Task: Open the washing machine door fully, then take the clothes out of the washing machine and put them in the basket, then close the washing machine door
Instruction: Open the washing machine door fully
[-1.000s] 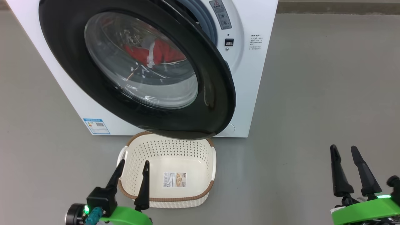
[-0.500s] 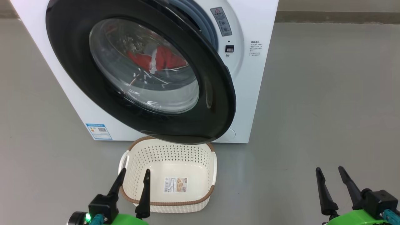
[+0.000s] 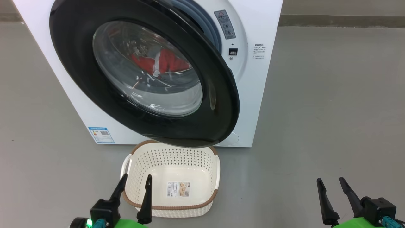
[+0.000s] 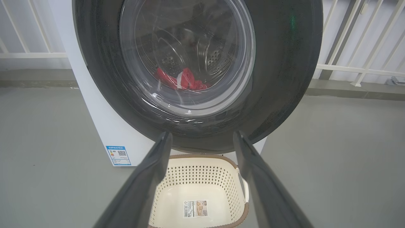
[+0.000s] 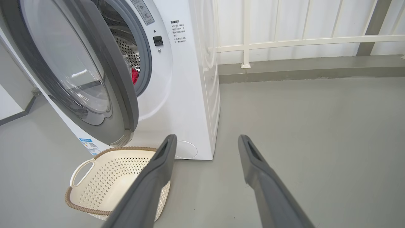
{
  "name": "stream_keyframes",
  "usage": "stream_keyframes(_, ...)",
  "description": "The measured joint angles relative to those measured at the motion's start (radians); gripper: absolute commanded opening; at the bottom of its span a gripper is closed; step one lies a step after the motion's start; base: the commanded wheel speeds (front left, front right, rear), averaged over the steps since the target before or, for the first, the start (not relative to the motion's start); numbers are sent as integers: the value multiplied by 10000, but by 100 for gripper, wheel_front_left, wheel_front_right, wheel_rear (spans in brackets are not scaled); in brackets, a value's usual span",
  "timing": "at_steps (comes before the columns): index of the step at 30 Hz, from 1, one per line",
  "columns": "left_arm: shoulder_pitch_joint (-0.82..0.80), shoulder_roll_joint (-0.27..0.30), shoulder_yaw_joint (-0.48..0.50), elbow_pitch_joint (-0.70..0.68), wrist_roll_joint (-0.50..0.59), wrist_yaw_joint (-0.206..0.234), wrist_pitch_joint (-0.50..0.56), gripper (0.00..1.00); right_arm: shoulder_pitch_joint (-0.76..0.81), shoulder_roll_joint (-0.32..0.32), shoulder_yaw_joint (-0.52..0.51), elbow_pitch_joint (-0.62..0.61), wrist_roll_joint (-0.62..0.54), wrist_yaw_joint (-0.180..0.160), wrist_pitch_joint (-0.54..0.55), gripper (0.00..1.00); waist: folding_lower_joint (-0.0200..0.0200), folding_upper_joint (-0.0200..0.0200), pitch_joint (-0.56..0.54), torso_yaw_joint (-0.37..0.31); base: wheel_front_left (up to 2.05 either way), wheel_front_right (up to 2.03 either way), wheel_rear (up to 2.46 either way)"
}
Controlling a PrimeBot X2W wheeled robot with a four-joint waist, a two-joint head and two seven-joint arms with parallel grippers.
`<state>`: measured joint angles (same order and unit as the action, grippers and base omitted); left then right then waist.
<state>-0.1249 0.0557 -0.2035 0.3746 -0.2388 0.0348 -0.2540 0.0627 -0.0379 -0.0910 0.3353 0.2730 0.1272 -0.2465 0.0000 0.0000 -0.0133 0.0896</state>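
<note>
The washing machine door (image 3: 79, 72) stands partly open, hinged on the left. Its free edge lies ahead and to the left of the right end effector (image 3: 330, 179), which faces the gap and, I judge, is better placed. The left end effector (image 3: 136, 176) is well above and back from the basket (image 3: 172, 207), which stands on the floor. Both have their fingers apart and hold nothing. The clothes (image 3: 167, 61) lie inside the drum.
</note>
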Motion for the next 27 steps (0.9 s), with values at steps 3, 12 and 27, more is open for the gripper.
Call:
stream_keyframes(3, 1, -2, -2, 23, 0, 2, 0, 100, -2, 2, 19, 35, 0, 0, -2, 100, 0, 0, -10, 8, 0, 0, 0)
stream_keyframes(12, 25, -8, 0, 54, -4, 12, 0, 100, -4, 6, 40, 25, -33, 0, -2, 100, 0, 0, -65, 16, 0, 0, 0)
stream_keyframes(27, 27, -29, -6, 134, -6, 33, 0, 100, -5, 10, 79, -485, -742, 0, 63, 0, 0, 0, -31, 26, 0, 0, 0)
